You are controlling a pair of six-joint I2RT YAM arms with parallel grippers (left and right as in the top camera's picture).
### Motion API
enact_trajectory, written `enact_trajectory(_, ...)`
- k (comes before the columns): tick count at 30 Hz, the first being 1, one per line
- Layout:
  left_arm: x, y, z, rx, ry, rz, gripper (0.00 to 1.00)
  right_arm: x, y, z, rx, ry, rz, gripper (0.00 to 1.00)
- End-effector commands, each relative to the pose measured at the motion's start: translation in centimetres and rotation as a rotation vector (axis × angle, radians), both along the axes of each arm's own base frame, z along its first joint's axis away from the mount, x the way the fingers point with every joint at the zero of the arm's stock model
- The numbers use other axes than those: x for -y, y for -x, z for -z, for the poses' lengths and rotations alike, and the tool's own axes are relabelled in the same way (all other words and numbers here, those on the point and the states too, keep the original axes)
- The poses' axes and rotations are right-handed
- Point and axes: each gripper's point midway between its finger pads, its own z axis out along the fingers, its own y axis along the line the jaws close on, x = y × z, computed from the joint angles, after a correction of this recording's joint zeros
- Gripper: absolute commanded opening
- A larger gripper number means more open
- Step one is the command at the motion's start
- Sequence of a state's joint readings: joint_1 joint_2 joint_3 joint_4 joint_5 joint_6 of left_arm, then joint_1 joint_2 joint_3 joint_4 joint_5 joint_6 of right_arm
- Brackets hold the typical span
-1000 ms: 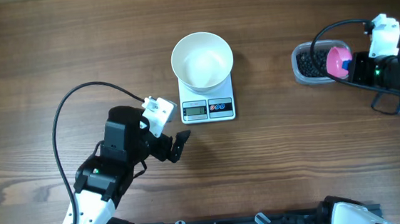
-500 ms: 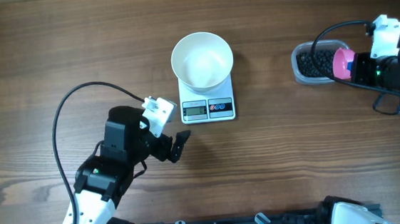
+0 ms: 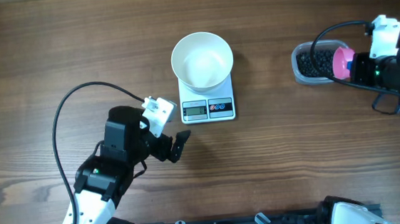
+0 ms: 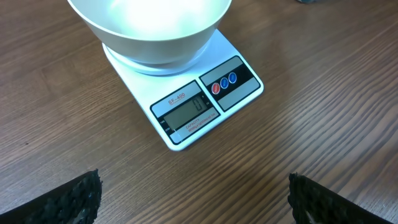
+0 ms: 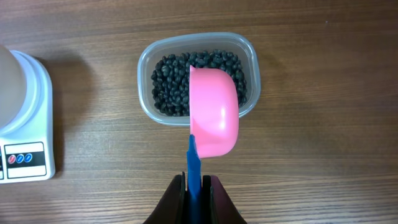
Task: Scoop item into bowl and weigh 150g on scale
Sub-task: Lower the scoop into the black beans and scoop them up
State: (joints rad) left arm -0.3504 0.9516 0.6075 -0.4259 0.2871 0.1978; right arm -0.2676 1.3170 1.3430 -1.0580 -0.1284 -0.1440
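Working across from the left, I count two arms, one scale, one bowl, one tub and one scoop on the bench (image 3: pixel 38 53).

My left tool (image 3: pixel 176 144) hangs low over bare wood, just in front of and left of the scale (image 3: pixel 208 110). Its two fingers are spread wide, with nothing between them. In the left wrist view they show only as two dark tips at the bottom corners.

The scale is near the bench's middle. It has one grey display showing what looks like a zero, and three small round buttons beside it. The one white bowl (image 3: pixel 202 60) sits on the scale's platform, covering its far half, and I see nothing dark inside it.

Well to the right is the single clear tub (image 5: pixel 142 93), holding black beans (image 5: pixel 168 81), too many to count.

My right tool (image 5: pixel 194 186) is pressed together, pinching the blue handle (image 5: pixel 193 155) of the pink scoop (image 5: pixel 213 112). The scoop's cup sits over the tub's near right part. I cannot tell whether it touches the beans or carries any.
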Motion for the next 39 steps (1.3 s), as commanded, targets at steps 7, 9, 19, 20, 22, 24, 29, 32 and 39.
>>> enact_trajectory(7,0.0,0.2,0.4,-0.006,0.001,0.011,1.00,0.5,-0.5,1.5,-0.040,0.011,0.000,0.04)
enact_trajectory(9,0.0,0.2,0.4,-0.006,0.001,0.011,1.00,0.7,-1.1,2.2,-0.051,0.008,0.000,0.04)
enact_trajectory(19,0.0,0.2,0.4,-0.006,0.001,0.011,1.00,1.3,-3.3,7.5,-0.174,-0.014,-0.025,0.04)
enact_trajectory(20,0.0,0.2,0.4,-0.006,0.001,0.011,1.00,1.3,-3.3,7.5,-0.172,-0.012,-0.026,0.04)
enact_trajectory(22,0.0,0.2,0.4,-0.006,0.001,0.011,1.00,1.4,-3.4,7.4,-0.167,0.008,-0.061,0.04)
enact_trajectory(24,0.0,0.2,0.4,-0.006,0.001,0.011,1.00,1.5,-3.5,7.4,-0.164,0.025,-0.075,0.04)
enact_trajectory(29,0.0,0.2,0.4,-0.006,0.001,0.011,1.00,2.1,-3.8,7.3,-0.156,0.060,-0.079,0.04)
enact_trajectory(32,0.0,0.2,0.4,-0.006,0.001,0.011,1.00,2.1,-3.9,7.3,-0.152,0.061,-0.079,0.04)
enact_trajectory(39,0.0,0.2,0.4,-0.006,0.001,0.011,1.00,2.3,-4.1,8.3,-0.179,0.074,-0.098,0.04)
